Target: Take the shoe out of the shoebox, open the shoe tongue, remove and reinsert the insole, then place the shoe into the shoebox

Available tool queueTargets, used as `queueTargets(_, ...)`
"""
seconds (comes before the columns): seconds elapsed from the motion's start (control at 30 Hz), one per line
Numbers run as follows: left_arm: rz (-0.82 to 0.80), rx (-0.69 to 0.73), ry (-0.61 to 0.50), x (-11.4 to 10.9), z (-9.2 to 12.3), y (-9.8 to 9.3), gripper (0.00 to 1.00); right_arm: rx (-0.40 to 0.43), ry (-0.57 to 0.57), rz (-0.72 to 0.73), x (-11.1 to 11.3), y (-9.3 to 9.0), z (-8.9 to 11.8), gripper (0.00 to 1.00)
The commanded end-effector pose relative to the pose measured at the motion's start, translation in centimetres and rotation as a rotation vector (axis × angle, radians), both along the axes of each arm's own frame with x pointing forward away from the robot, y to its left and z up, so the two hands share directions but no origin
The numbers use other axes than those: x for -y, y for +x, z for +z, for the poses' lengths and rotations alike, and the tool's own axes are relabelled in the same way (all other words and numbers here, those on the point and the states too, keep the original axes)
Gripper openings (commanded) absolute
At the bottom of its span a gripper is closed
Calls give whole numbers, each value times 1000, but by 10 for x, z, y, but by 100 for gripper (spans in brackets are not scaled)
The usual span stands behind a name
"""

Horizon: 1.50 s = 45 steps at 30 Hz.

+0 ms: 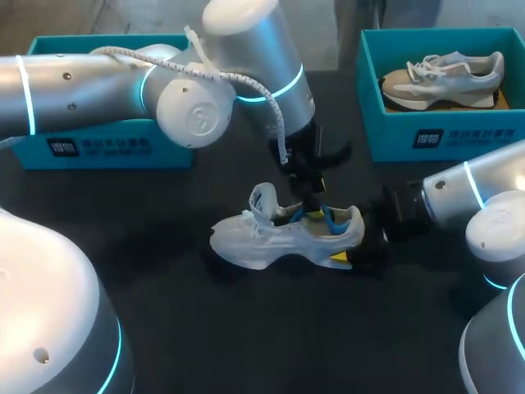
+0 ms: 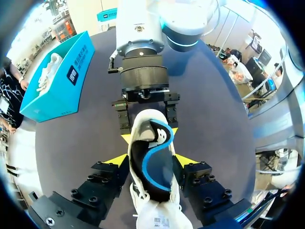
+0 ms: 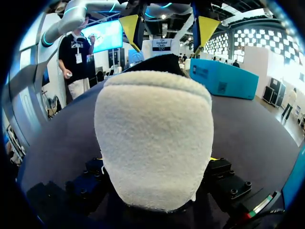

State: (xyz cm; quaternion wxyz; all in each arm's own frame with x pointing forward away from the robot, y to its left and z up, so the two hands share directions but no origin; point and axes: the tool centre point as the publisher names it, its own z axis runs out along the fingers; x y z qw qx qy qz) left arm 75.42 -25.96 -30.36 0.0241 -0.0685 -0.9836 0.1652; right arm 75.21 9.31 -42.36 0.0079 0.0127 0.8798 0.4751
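Observation:
A white shoe (image 1: 271,236) stands upright on the black table (image 1: 246,328), toe toward my left arm's side. My left gripper (image 1: 313,203) hangs over its opening; in the left wrist view this gripper (image 2: 152,161) is open, one yellow tip on each side of the blue-lined collar (image 2: 148,162). My right gripper (image 1: 362,245) is shut on the shoe's heel (image 3: 152,138), which fills the right wrist view; its fingers (image 2: 125,121) press the heel from both sides. The inside of the shoe looks dark, and I cannot make out the insole.
A teal shoebox (image 1: 107,144) stands at the back left, mostly behind my left arm. A second teal shoebox (image 1: 447,135) at the back right holds a beige shoe (image 1: 443,78). Bare black tabletop lies in front of the white shoe.

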Motion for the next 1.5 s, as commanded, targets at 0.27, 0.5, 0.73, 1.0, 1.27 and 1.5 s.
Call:
queueTargets(0.27,-45,47,66,-19,28,-5,61,0,-4,-1,-4,0,-4,0)
queueTargets(0.5,-88,57,81,-28,43,-6,67,0,-4,-1,-4,0,-4,0)
queueTargets(0.73,-97,96,80,-35,61,-7,74,0,-4,-1,-4,0,-4,0)
queueTargets(1.0,-99,117,85,-37,65,-8,65,0,-4,-1,-4,0,-4,0)
queueTargets(1.27,-102,109,97,-33,53,-6,69,0,-4,-1,-4,0,-4,0)
queueTargets(1.5,-124,80,122,-18,28,-2,63,0,-4,-1,-4,0,-4,0)
